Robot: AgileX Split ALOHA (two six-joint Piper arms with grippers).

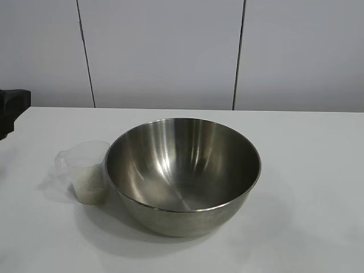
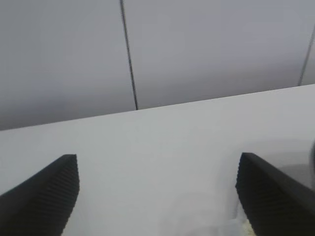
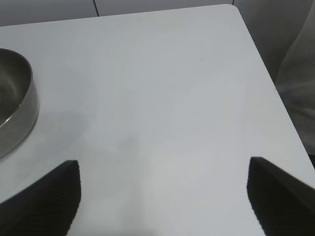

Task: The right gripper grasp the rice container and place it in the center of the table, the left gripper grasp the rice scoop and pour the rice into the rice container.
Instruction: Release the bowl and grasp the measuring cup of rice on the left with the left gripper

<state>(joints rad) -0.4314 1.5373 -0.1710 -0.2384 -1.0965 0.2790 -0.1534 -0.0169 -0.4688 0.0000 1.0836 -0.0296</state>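
Observation:
The rice container [image 1: 182, 170], a big shiny steel bowl, stands mid-table on the white table [image 1: 307, 170]. Touching its left side is the rice scoop [image 1: 85, 168], a clear plastic cup whose handle points left, with white rice [image 1: 91, 186] in its lower half. My left gripper [image 2: 157, 157] is open, hovering low over the table, and the scoop's frosted shape [image 2: 211, 219] shows faintly near one finger. In the exterior view only a black part of the left arm [image 1: 12, 108] shows at the far left edge. My right gripper [image 3: 165, 162] is open over bare table, well to the side of the bowl [image 3: 15, 108].
The table's rounded corner and side edge [image 3: 256, 54] lie beyond the right gripper. A grey panelled wall [image 1: 170, 51] runs behind the table. Bare tabletop stretches right of the bowl.

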